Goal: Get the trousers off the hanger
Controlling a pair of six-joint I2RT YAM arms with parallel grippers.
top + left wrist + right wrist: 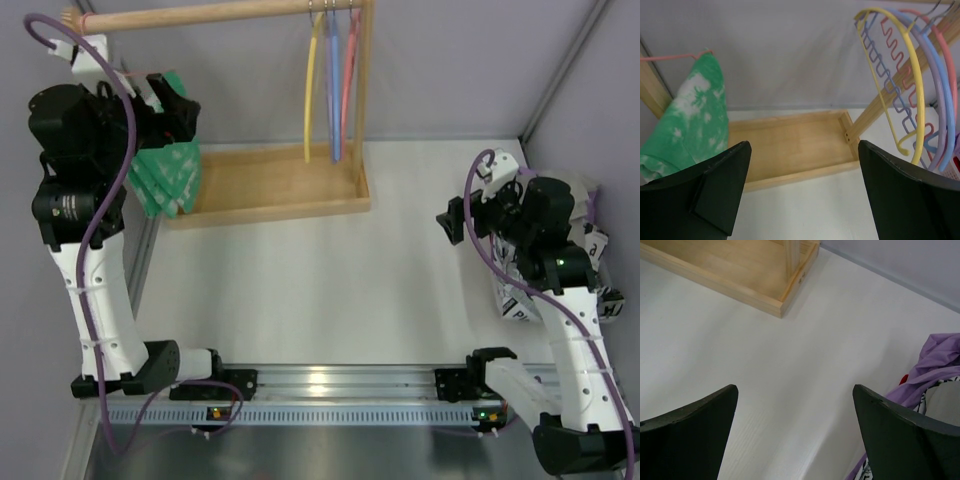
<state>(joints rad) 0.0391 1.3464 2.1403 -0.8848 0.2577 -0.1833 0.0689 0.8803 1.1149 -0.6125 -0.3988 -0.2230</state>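
Bench (300, 270) first, white and wide, taking up most of the top view. At its far side stands the wooden rack: a shallow tray (270, 190) for a base, an upright post (365, 90) at the tray's right end, and a round rail (200, 13) running across the top.

Now the trousers (165, 175). They are bright green with pale speckles and hang at the left end of the rack, drooping down over the tray's left edge, right beside my left arm. Over on the right, by my right arm, lies a heap of purple cloth (935, 365) with black-and-white printed cloth (515, 295) at the bench's edge.

Near the post, four thick hangers dangle from the rail, yellow (312, 90), blue (333, 90), lavender and red (350, 70), close together and well apart from the trousers. The thin pink hanger (670, 56) shows as a wire running into the top of the trousers, so the garment is still on it.

My left tool (802, 165) is up high near the rail, spread wide with nothing between its fingers; the trousers sit just past its left finger. My right tool (795, 400) hangs over bare bench, also gaping wide and empty, with the purple cloth next to its right finger.
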